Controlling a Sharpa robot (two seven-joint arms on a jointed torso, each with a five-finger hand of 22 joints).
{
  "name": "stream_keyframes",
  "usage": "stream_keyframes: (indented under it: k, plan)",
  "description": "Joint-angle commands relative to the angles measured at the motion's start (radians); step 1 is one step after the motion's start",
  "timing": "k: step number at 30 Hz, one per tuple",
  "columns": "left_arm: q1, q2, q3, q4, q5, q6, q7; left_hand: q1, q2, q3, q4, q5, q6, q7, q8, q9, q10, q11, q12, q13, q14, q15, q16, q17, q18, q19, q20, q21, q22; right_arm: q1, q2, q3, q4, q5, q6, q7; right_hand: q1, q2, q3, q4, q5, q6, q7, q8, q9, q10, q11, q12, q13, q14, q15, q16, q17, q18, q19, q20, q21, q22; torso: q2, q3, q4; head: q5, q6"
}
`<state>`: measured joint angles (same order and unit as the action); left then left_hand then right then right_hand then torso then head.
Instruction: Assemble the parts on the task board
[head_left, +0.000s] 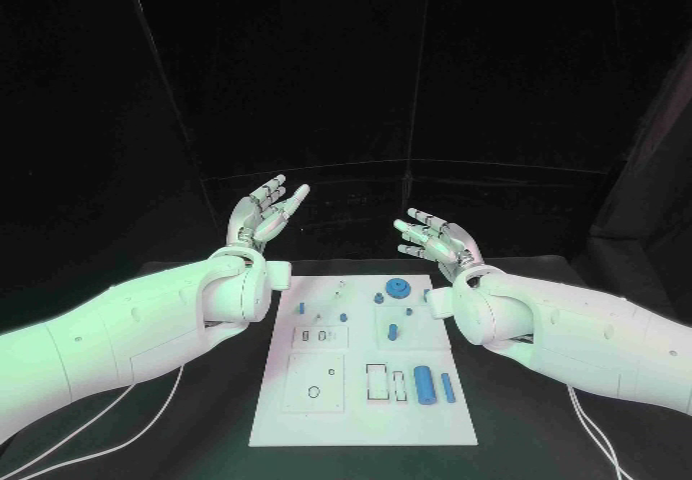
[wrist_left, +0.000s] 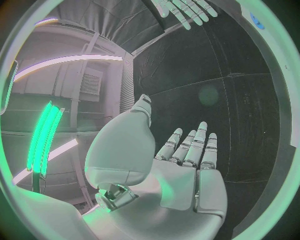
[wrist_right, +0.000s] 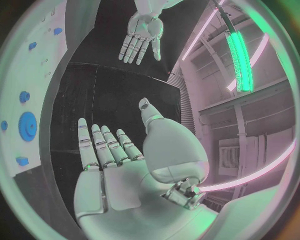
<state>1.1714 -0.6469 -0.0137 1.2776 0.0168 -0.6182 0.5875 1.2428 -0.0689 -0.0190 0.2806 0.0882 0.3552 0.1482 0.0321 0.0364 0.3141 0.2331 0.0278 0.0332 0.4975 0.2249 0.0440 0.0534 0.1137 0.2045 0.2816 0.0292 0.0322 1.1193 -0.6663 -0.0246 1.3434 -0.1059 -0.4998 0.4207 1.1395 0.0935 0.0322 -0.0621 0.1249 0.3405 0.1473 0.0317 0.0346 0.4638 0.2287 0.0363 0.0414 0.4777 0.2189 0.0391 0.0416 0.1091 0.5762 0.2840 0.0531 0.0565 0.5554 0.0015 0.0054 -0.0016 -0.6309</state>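
The white task board (head_left: 364, 420) lies in the middle of the black table. Blue parts lie on it: a round gear (head_left: 398, 288) near the far edge, a thick cylinder (head_left: 424, 384) and a thin pin (head_left: 447, 387) at the near right, and several small pieces around the middle. My left hand (head_left: 265, 213) is raised above the board's far left corner, palm facing inward, fingers spread and holding nothing. My right hand (head_left: 437, 241) is raised at the far right corner, also spread and bare. The right wrist view shows the board's edge (wrist_right: 28, 70), the gear (wrist_right: 27, 127) and the left hand (wrist_right: 142, 31).
Thin white cables (head_left: 101, 425) trail over the table at the near left and at the near right (head_left: 591, 430). A dark curtain backs the table. Bare black tabletop lies on both sides of the board.
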Motion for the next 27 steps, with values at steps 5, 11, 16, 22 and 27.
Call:
stream_keyframes:
  k: [5, 11, 16, 22, 27]
  plan:
    - [0.006, 0.006, 0.0, -0.012, 0.001, 0.079, 0.068, 0.037, 0.007, 0.0, 0.008, 0.004, 0.014, 0.123, 0.006, 0.002, 0.015, 0.007, 0.007, 0.002, 0.021, 0.007, 0.008, 0.003, 0.016, 0.006, 0.012, 0.007, 0.003, 0.02, 0.028, -0.005, -0.058, -0.117, 0.238, -0.076, 0.183, 0.025, 0.066, -0.148, 0.015, 0.318, 0.115, 0.051, 0.029, 0.415, -0.011, 0.065, 0.027, 0.424, -0.033, 0.079, 0.026, 0.064, 0.232, 0.001, 0.078, 0.033, 0.0, 0.0001, 0.0002, 0.0, 0.0]
    - [0.006, -0.028, -0.001, 0.006, 0.013, 0.118, 0.048, 0.054, 0.02, 0.0, 0.003, 0.003, 0.032, 0.135, 0.009, 0.004, 0.04, 0.018, 0.01, 0.005, 0.064, 0.015, 0.016, 0.009, 0.01, 0.035, 0.012, 0.02, 0.009, 0.026, 0.01, -0.004, -0.107, -0.383, 0.175, -0.025, 0.184, 0.02, 0.106, -0.205, 0.019, 0.56, 0.082, 0.075, 0.036, 0.552, -0.052, 0.079, 0.02, 0.578, -0.084, 0.105, 0.024, 0.075, 0.349, -0.037, 0.141, 0.052, 0.026, -0.0052, -0.0025, -0.004, -0.012]
    - [0.006, -0.05, -0.001, 0.033, 0.013, 0.137, 0.053, 0.084, 0.045, -0.002, -0.015, 0.002, 0.09, 0.141, 0.017, 0.01, 0.114, 0.026, 0.018, 0.01, 0.183, 0.018, 0.037, 0.023, 0.006, 0.103, 0.011, 0.048, 0.022, 0.04, 0.001, -0.004, -0.105, -0.511, 0.157, -0.037, 0.164, 0.009, 0.142, -0.226, 0.02, 0.618, 0.073, 0.063, 0.031, 0.615, -0.066, 0.057, 0.019, 0.642, -0.104, 0.092, 0.022, 0.073, 0.39, -0.061, 0.169, 0.058, 0.047, -0.0046, -0.0021, -0.002, -0.008]
    - [0.006, -0.083, -0.001, 0.071, -0.013, 0.167, 0.045, 0.107, 0.071, -0.016, -0.05, 0.001, 0.208, 0.141, 0.031, 0.018, 0.254, 0.024, 0.028, 0.018, 0.284, 0.004, 0.064, 0.031, 0.017, 0.239, 0.01, 0.1, 0.045, 0.061, -0.004, -0.004, -0.107, -0.622, 0.15, -0.07, 0.161, -0.008, 0.171, -0.227, 0.033, 0.664, 0.063, 0.059, 0.033, 0.666, -0.083, 0.046, 0.021, 0.699, -0.121, 0.09, 0.026, 0.075, 0.424, -0.08, 0.197, 0.068, 0.071, -0.0037, 0.0034, -0.002, -0.001]
    - [0.006, -0.118, -0.001, 0.114, -0.034, 0.186, 0.036, 0.123, 0.088, -0.026, -0.084, 0.001, 0.323, 0.133, 0.044, 0.024, 0.364, 0.012, 0.034, 0.024, 0.332, -0.01, 0.072, 0.03, 0.031, 0.344, 0.009, 0.139, 0.058, 0.088, -0.006, -0.004, -0.111, -0.72, 0.159, -0.117, 0.162, -0.029, 0.195, -0.225, 0.043, 0.697, 0.05, 0.056, 0.033, 0.711, -0.098, 0.034, 0.021, 0.76, -0.144, 0.092, 0.032, 0.071, 0.473, -0.11, 0.254, 0.096, 0.097, -0.0033, 0.009, -0.004, 0.007]
